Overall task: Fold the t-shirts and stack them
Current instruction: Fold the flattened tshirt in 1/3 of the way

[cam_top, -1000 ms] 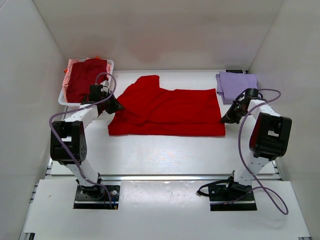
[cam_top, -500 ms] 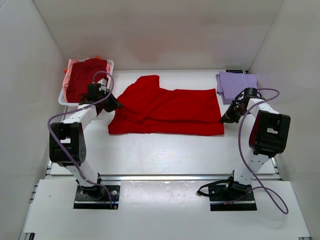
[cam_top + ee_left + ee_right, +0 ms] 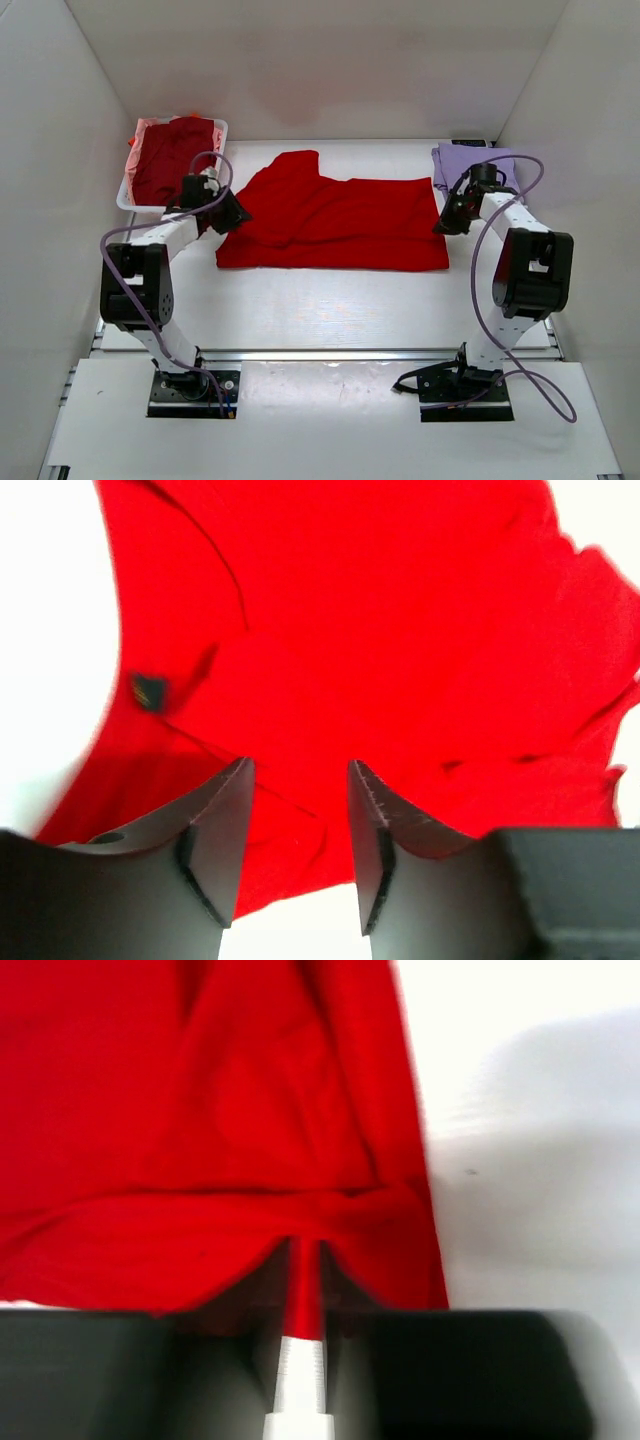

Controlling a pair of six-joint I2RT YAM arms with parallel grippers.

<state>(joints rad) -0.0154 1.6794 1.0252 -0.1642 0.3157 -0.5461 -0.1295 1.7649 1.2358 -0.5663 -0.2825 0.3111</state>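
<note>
The red t-shirt [image 3: 340,225] lies flat across the middle of the desk [image 3: 330,300], its long axis running from the left edge toward the right edge. Its near hem is straight. One sleeve juts toward the far edge at the left end.

The left hand [image 3: 238,213] sits at the shirt's left end. Its fingers [image 3: 225,820] are parted and nothing is between them; cloth lies beneath. The right hand [image 3: 445,222] sits at the right end. The slim gap between its fingers is empty; red cloth lies beneath.

I judge the step in hand to be laying down this fold.

1. Part the right fingers fully before moving the arm.
2. Lift both hands straight up, so that neither end is dragged.
3. Check that the near hem is straight.
4. Tuck the protruding sleeve before the next fold.

The lavender t-shirt [image 3: 475,165] lies folded at the far right corner and is the likely base of the stack. The basket [image 3: 124,196] at the far left corner holds a maroon t-shirt [image 3: 170,160].
</note>
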